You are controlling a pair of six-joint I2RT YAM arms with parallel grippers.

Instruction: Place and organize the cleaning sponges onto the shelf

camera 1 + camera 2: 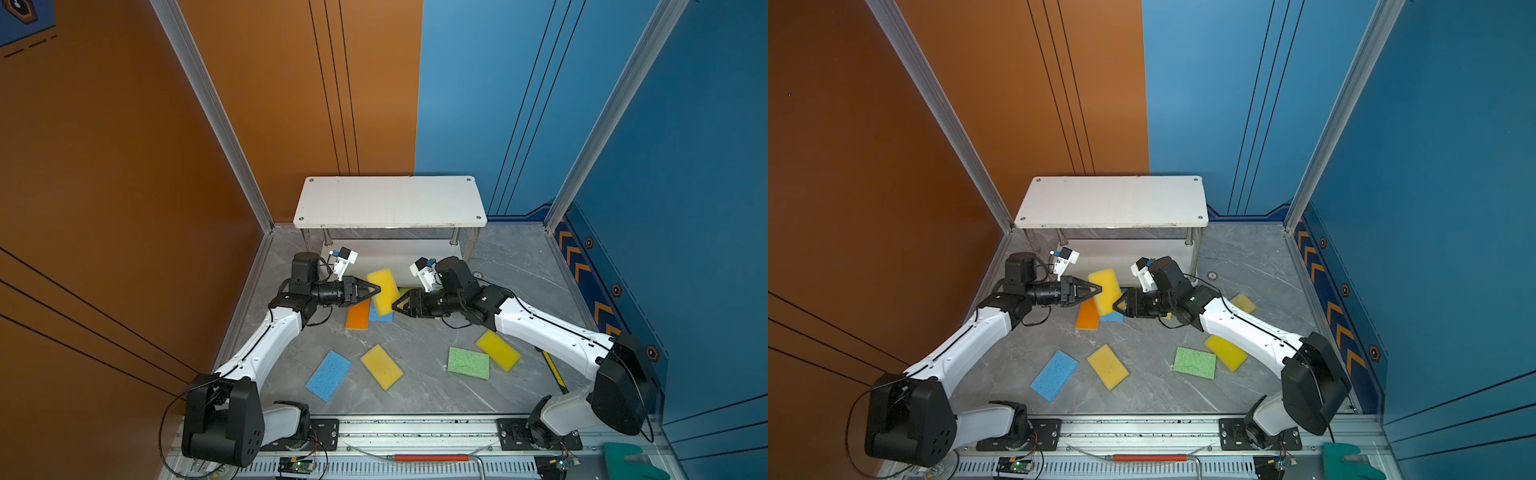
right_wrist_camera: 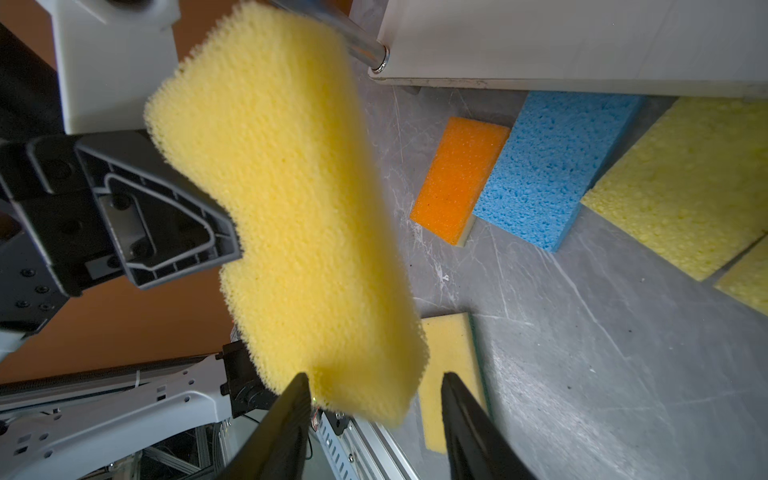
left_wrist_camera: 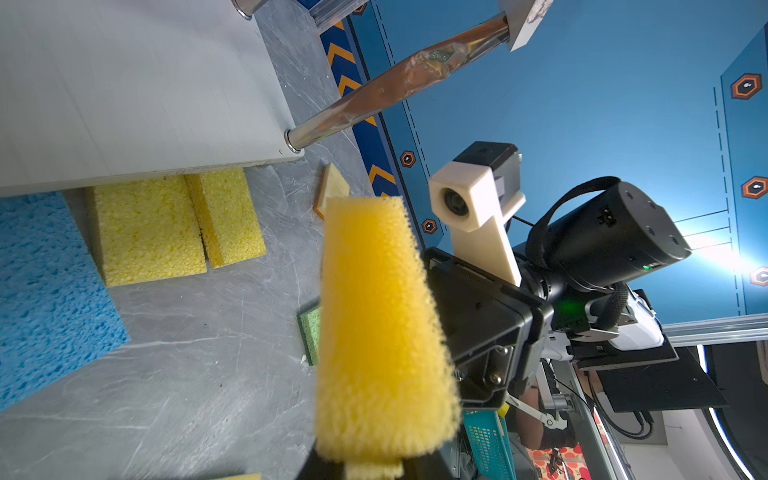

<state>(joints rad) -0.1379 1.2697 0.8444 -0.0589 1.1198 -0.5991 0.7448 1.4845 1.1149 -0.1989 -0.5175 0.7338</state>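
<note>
My left end effector [image 1: 375, 289] clenched a yellow sponge [image 1: 385, 286] aloft toward the counter's [image 1: 415, 399] back edge, in front of the shelf [image 1: 390, 199]; my right end effector [image 1: 397, 303], released, straddled its other end.

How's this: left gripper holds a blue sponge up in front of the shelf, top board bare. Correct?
One slip: the sponge in the left gripper is yellow, not blue; both top views show it. Rest stands: held up in front of the shelf, top board bare.
</note>
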